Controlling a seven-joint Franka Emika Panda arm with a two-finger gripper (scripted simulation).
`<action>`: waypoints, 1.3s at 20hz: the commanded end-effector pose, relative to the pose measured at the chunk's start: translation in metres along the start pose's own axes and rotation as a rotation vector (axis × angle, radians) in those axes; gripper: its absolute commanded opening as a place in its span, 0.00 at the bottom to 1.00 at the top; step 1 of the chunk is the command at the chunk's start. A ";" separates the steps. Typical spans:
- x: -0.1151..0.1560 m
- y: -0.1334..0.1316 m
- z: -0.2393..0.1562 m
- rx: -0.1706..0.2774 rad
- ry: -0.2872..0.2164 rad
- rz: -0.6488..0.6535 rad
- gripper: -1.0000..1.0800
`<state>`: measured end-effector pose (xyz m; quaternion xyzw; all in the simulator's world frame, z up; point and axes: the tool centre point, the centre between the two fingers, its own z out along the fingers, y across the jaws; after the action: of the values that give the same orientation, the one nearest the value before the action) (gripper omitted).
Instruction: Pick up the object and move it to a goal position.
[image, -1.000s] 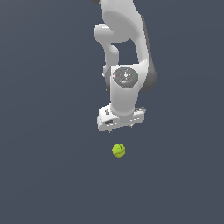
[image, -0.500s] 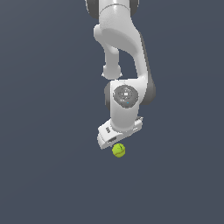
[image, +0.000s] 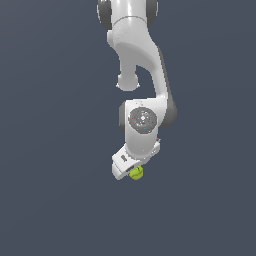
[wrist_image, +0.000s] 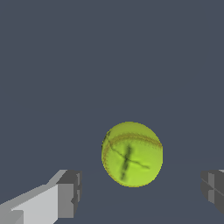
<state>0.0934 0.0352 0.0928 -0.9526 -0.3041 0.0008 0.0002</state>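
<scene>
A: Gripper (wrist_image: 140, 190) state?

B: Spread wide. In the wrist view one finger (wrist_image: 70, 192) shows on one side and the other finger sits at the far edge of the frame, with plain gap on both sides of the ball (wrist_image: 132, 154). Nothing clamped.

A: So ball is between them?

B: Roughly lined up with the gap, yes, but no contact that I can see. It sits a bit beyond the fingertips rather than fully between the pads. Hard to tell the height difference from this angle.

A: Exterior view?

B: Arm (image: 142, 125) is bent down low, gripper (image: 131, 170) right over the ball (image: 136, 173). Ball is partly hidden by the hand, most of the yellow-green pokes out at the lower edge. It appears to rest on the plain dark floor (image: 55, 200); no shadow cue, so can't be sure.

A: Progress?

B: Approach looks about done, alignment good. Grasp not done, lift not done, transport not done. No goal marker visible in either view, so can't say where it has to go.

A: What's left first?

B: Probably a small drop lower, then close on the ball. It's round, so an off-centre squeeze could squirt it out.
</scene>
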 end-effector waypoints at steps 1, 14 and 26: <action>0.001 0.001 0.001 -0.001 0.001 -0.011 0.96; 0.000 0.000 0.044 -0.001 0.001 -0.012 0.96; 0.002 0.001 0.051 -0.001 0.001 -0.012 0.00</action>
<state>0.0949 0.0351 0.0407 -0.9508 -0.3097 0.0007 0.0001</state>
